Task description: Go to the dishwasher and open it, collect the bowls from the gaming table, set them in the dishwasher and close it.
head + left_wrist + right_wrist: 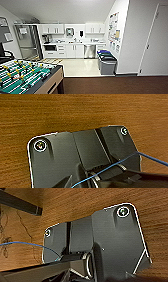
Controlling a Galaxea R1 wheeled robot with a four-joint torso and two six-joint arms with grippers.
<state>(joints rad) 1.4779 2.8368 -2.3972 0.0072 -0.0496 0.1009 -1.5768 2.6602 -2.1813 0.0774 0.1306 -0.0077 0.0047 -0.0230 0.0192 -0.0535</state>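
Observation:
The dishwasher is a brushed-steel front under the counter of the kitchenette at the far end of the room, and its door is closed. It lies several paces ahead, across brown wood and then pale floor. The bowls are out of view. Both wrist views look down on brown wood past the robot's own dark plate. A thin blue cable crosses each.
A table-football table with a green field fills the near left. Grey bins with blue and dark lids stand against the right wall, just right of the dishwasher. A steel fridge is far left, and a white door is on the right.

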